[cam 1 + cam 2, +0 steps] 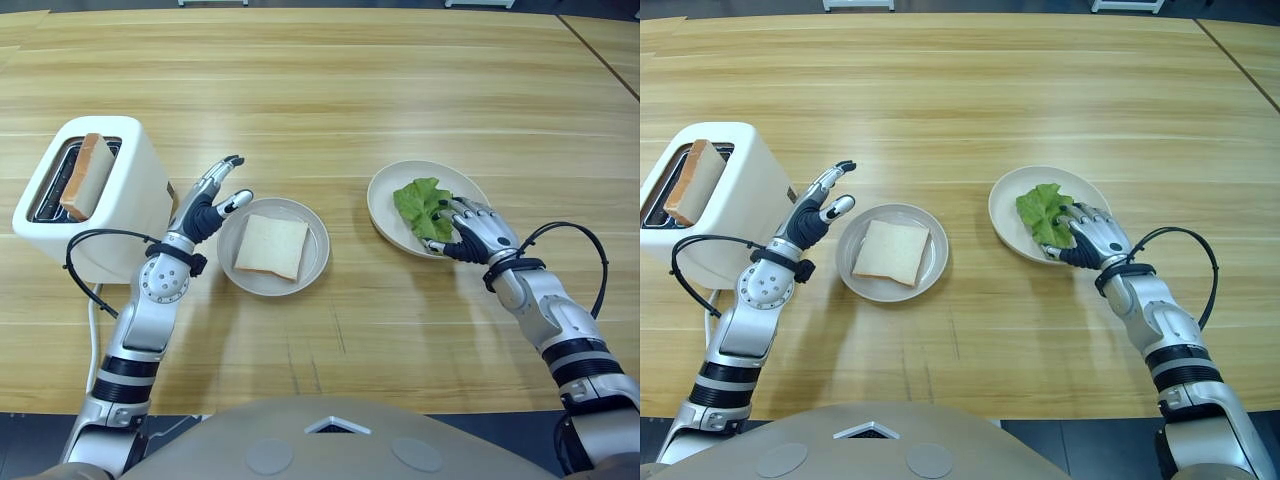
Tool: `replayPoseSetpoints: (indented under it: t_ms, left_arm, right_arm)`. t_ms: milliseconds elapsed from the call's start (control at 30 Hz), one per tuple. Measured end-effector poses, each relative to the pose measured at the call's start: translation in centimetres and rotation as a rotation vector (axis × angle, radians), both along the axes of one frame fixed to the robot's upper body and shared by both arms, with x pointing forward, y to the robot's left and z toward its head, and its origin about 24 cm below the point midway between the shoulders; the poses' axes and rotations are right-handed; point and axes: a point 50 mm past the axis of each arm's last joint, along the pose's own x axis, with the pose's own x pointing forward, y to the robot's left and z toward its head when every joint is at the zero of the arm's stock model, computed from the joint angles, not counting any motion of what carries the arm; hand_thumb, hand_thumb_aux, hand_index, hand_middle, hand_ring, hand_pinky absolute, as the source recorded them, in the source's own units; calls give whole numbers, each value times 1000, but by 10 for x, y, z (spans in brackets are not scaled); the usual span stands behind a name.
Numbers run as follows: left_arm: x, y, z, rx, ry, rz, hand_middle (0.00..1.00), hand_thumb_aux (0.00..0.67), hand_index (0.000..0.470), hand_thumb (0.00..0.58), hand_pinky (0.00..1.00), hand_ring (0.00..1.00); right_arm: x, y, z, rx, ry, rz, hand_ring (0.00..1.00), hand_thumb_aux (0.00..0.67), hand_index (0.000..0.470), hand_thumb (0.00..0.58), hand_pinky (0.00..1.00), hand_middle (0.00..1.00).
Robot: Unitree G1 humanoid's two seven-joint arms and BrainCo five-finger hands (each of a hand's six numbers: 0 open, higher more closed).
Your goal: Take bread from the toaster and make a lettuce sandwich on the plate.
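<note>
Left eye: left hand [205, 207] empty, fingers wide, between toaster [125, 190] and plate [319, 255]. Bread [271, 246] on plate, slice [86, 176] upright in toaster slot.
Right eye: right hand [1092, 238] fingers curled on lettuce [1042, 212] in right plate [1004, 222].

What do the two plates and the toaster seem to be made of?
Bread plate and lettuce plate: matte beige, no glare, probably plastic or unglazed ceramic. Toaster: smooth cream shell with soft sheen, likely plastic or painted metal; dark slots look metallic.
</note>
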Motion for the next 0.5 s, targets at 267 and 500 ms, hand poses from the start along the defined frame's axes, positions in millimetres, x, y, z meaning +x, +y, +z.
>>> replayPoseSetpoints:
  t_ms: [267, 500]
  left_arm:
    - [0, 0, 0, -1, 1, 0, 0, 0, 0, 0, 0, 0]
    - [0, 0, -2, -4, 5, -2, 0, 0, 0, 0, 0, 0]
  right_arm:
    - [4, 1, 2, 4, -17, 13, 0, 670, 470, 580, 0, 0]
    - [6, 7, 8, 32, -94, 42, 0, 670, 470, 580, 0, 0]
